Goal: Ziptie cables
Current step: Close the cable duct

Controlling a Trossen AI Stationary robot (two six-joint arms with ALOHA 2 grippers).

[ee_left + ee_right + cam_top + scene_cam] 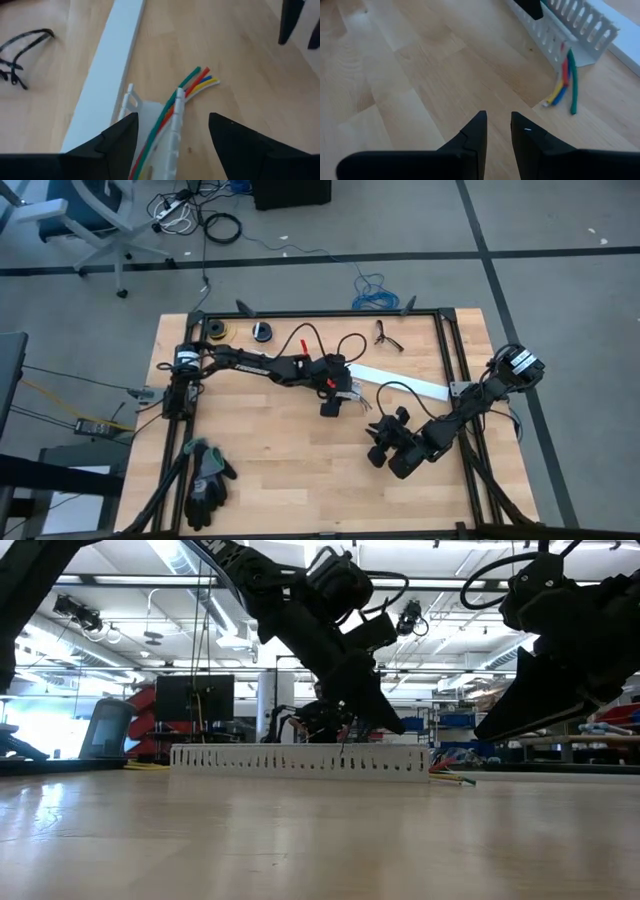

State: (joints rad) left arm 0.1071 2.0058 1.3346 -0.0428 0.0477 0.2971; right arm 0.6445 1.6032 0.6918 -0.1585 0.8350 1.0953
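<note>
Pale wood bench point(280, 470) under two dark arms, workshop shelving and ceiling lights beyond.
Lay in white slotted duct point(560, 35) near bench middle: cables point(192, 85), green, red, blue and yellow ends poking out of its open end onto bare wood. Hovered over that end with fingers spread wide, gripping nothing: left gripper point(330, 408). Hung nearby above bare wood, fingers nearly together and empty: right gripper point(378, 452). Rested at one bench corner: black gloves point(205, 480).
</note>
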